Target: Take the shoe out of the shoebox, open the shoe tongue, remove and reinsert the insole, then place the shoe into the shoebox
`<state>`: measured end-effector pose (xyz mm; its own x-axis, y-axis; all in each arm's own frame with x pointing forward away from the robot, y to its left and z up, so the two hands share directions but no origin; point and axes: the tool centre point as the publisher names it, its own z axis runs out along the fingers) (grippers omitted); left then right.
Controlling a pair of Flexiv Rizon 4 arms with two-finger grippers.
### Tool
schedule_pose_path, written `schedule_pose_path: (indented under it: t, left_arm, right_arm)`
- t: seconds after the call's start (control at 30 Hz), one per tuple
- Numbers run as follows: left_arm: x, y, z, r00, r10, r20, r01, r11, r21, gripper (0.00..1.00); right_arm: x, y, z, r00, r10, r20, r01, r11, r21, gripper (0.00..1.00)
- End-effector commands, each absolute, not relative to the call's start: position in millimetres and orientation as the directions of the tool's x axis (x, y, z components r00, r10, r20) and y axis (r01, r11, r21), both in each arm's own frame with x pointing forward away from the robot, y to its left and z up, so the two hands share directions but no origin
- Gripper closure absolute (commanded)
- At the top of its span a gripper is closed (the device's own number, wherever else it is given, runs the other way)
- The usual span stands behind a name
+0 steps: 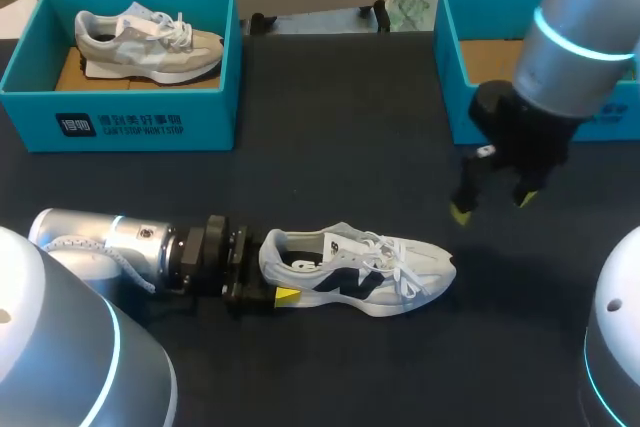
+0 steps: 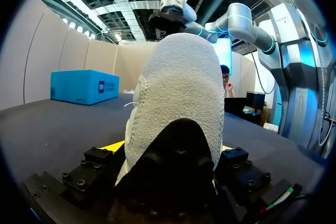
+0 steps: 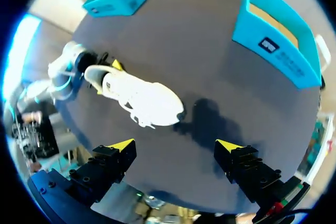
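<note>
Shoe (image 1: 355, 272) lies on the table (image 1: 330, 147), outside the shoebox (image 1: 452, 77). Left gripper (image 1: 272, 277) clamps its heel. Right gripper (image 1: 492, 205) hangs spread above the toe. Risk: with only the heel held, the shoe may pivot when I tug the tongue.

I see a second blue box (image 1: 130, 122) at the dark table's (image 1: 340, 147) far left corner, a beige shoe (image 1: 150, 45) lying inside
</note>
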<state>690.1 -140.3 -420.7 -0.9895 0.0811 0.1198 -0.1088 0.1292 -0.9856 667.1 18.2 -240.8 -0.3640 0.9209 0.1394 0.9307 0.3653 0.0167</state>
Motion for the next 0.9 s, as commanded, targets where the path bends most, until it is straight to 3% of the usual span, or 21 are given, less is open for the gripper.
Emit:
schedule_pose_path:
  t: [0.03, 0.5, 0.57, 0.9]
  left_arm:
    - [689, -140, -421, -0.990, 0.078, 0.119, -0.108, 0.129, -0.986, 1.00]
    - [689, -140, -421, -0.990, 0.078, 0.119, -0.108, 0.129, -0.986, 1.00]
    - [689, -140, -421, -0.990, 0.078, 0.119, -0.108, 0.129, -0.986, 1.00]
    - [689, -140, -421, -0.990, 0.078, 0.119, -0.108, 0.129, -0.986, 1.00]
  right_arm:
    - [672, 73, -243, -0.158, 0.985, -0.077, 0.983, 0.149, -0.109, 0.00]
    - [663, 86, -239, -0.104, 0.993, -0.050, 0.992, 0.100, -0.082, 0.00]
    - [662, 101, -246, -0.025, 0.996, -0.091, 0.995, 0.017, -0.097, 0.00]
    - [656, 170, -269, 0.094, 0.975, -0.201, 0.990, -0.113, -0.082, 0.00]
